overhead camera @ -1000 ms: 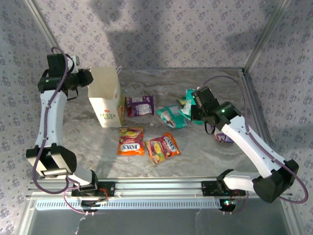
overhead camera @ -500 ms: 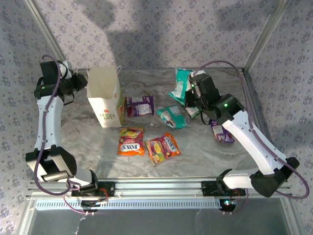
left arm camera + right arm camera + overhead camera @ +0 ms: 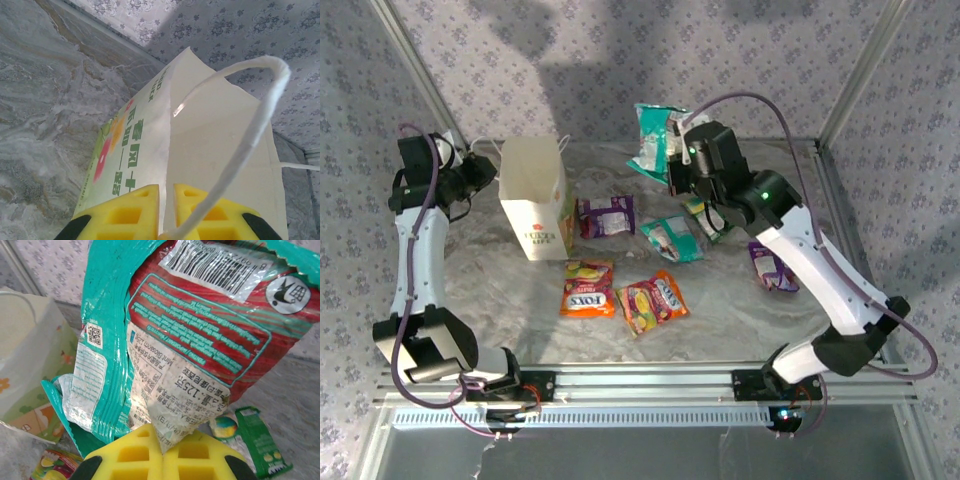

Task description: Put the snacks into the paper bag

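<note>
While the right gripper point(image 3: 162, 442) was clamped on one bottom corner of a teal mint packet point(image 3: 200, 340), the packet hung lifted above the back edge of the marbled table point(image 3: 520, 310), well apart from the paper bag point(image 3: 535, 200). The bag stood upright near the table's back-left corner, its mouth open to the top. The left gripper point(image 3: 166, 200) had its fingers drawn narrow and was closing on the bag's left rim, with the paper wall running into the slit between them and the cord handle point(image 3: 250, 140) arching across the opening.

The other snacks lay toward the table's middle: a purple packet point(image 3: 606, 215) just beside the bag, a second teal packet point(image 3: 670, 238), two orange FOX'S packets point(image 3: 588, 288), a green-and-white packet point(image 3: 705, 222) under the right arm, and a purplish packet point(image 3: 772, 268) nearer the right edge.

Several things could have gone wrong from there. The slick foil was held by a corner only, so it might have slipped out or swung on the way over. The packet looked wide against the bag's mouth; hitting the rim or snagging the cord handle could have folded it outside or tipped the light bag. A thin pinch on paper might also have torn or let go.
</note>
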Tool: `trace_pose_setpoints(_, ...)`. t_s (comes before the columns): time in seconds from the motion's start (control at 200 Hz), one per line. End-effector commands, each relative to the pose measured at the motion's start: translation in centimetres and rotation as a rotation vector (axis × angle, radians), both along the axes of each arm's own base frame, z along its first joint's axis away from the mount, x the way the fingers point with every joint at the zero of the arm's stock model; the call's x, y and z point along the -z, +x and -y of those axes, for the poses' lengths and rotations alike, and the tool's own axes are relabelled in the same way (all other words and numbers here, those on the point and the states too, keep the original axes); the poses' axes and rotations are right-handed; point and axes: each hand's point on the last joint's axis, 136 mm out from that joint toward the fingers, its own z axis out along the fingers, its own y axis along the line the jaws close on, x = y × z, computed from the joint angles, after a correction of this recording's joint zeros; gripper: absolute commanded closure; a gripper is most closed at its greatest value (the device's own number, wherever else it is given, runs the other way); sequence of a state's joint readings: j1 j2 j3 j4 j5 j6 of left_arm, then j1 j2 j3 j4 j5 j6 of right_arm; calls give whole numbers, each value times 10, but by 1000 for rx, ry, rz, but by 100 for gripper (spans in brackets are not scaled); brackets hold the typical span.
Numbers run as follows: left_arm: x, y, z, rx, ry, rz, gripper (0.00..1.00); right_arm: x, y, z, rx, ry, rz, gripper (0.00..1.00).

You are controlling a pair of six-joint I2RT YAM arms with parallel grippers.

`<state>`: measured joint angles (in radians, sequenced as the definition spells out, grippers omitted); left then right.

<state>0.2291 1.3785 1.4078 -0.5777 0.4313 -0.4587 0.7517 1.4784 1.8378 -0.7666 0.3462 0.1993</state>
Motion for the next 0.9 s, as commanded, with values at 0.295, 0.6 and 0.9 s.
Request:
trace_pose_setpoints(0.295, -9, -4, -3, -38, -79, 37, 84, -61, 6, -77, -171, 31, 152, 100)
trace_pose_setpoints(0.6, -8, -3, -1, -24, -93, 39, 85, -78, 3, -128, -280, 80, 179, 100)
trace_pose_setpoints(0.9, -4, -4, 0, -22, -109, 28, 87, -81, 0, -172, -378, 194, 162, 100)
